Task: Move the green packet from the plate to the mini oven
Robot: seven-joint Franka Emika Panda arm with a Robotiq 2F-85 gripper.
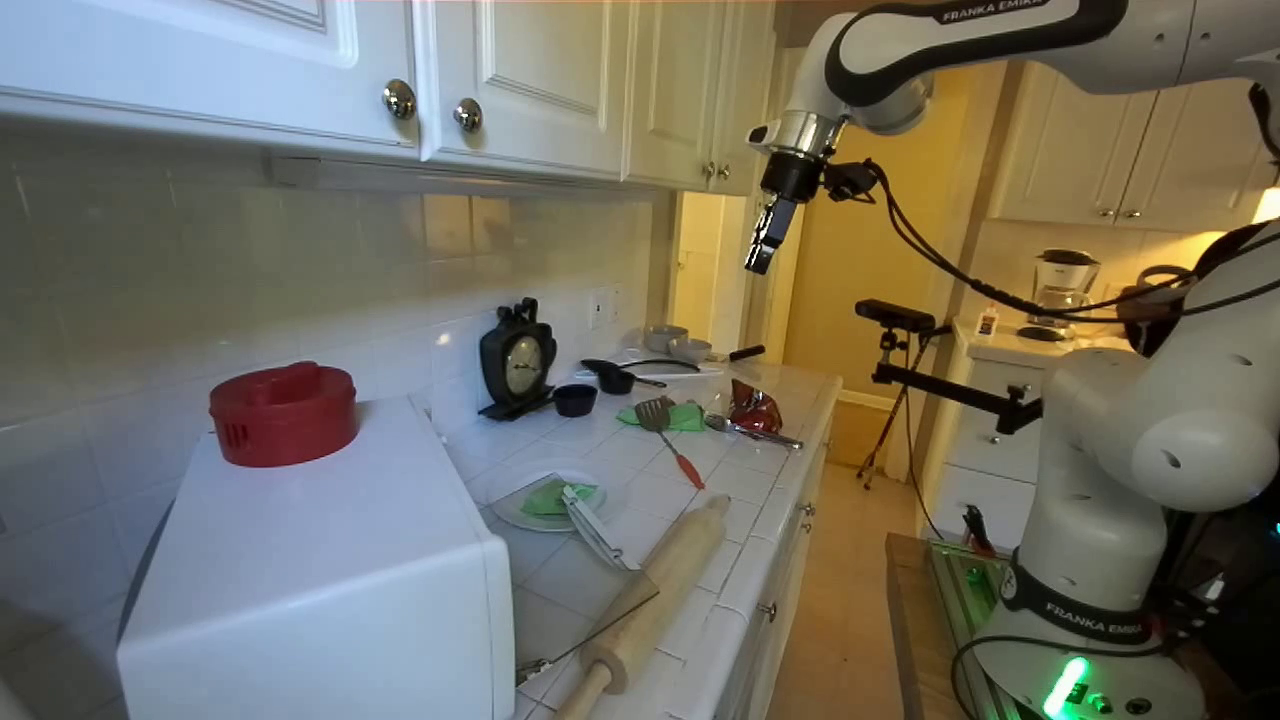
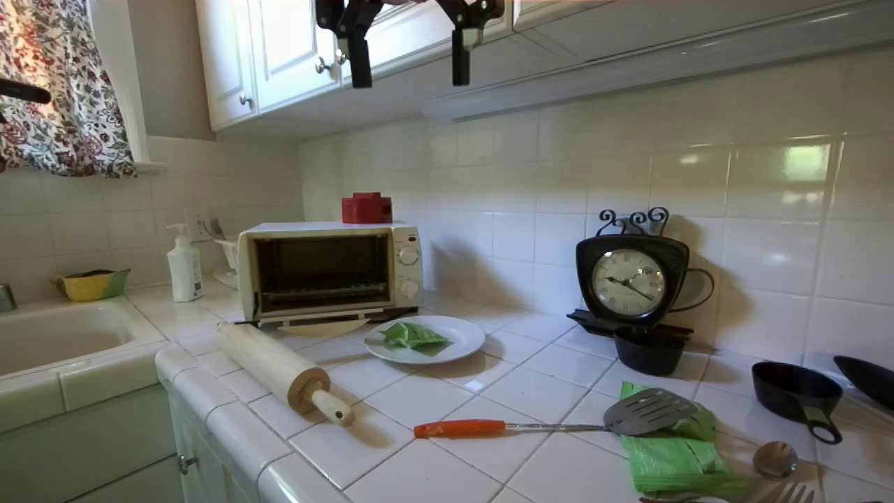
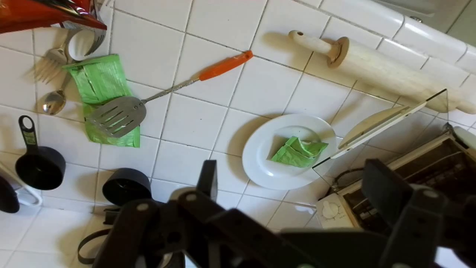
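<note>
The green packet [image 2: 413, 337] lies crumpled on the white plate [image 2: 469, 337] on the tiled counter. The packet [image 3: 297, 153] and plate [image 3: 256, 169] also show in the wrist view. The mini oven [image 2: 407, 276] stands behind the plate in an exterior view; its large white side and top [image 1: 330, 560] show in an exterior view. Its glass door [image 3: 379, 124] is lowered, with its edge over the plate's rim in the wrist view. My gripper [image 2: 411, 73] is open and empty, high above the counter, its fingers wide apart; they also show in the wrist view [image 3: 292, 180].
A rolling pin [image 2: 279, 367] lies near the counter edge. A spatula [image 2: 649, 412] lies on another green packet [image 2: 674, 457]. Black cups [image 2: 796, 391], a clock [image 2: 632, 283] and cutlery [image 3: 55, 56] are around. A red round object [image 1: 285, 415] sits on the oven. Cabinets [image 1: 540, 80] hang above.
</note>
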